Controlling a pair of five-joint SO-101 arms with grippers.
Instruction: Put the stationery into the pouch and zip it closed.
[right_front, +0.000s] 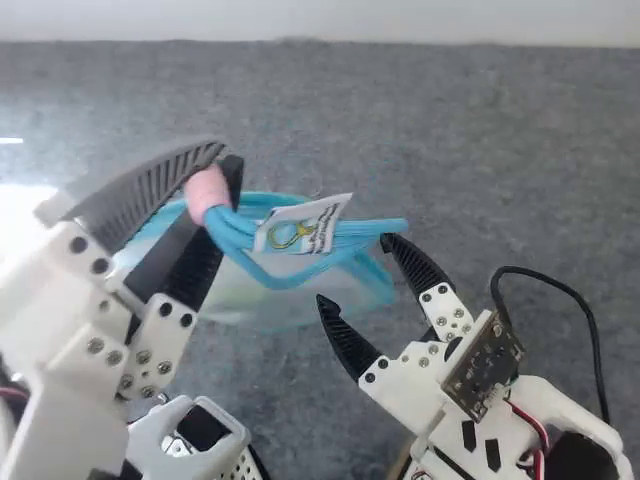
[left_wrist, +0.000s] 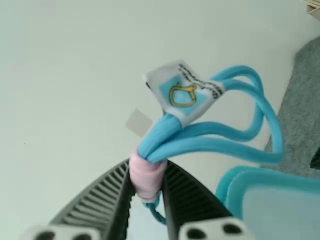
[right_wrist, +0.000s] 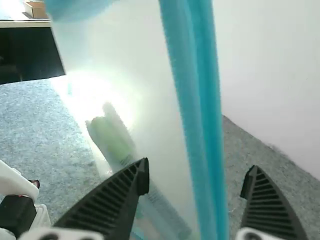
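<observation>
The pouch is translucent with blue trim and hangs lifted above the grey table. Its blue cord loops carry a white label and end in a pink tab. My left gripper is shut on that pink tab, with the cords and label hanging from it. My right gripper stands open at the pouch's other end. The blue zip edge runs between its fingers, which do not press on it. A green item shows through the pouch wall.
The grey felt-like table stretches behind and to the right of the pouch. A black cable loops off the right arm near the front right. A pale wall rises behind the table.
</observation>
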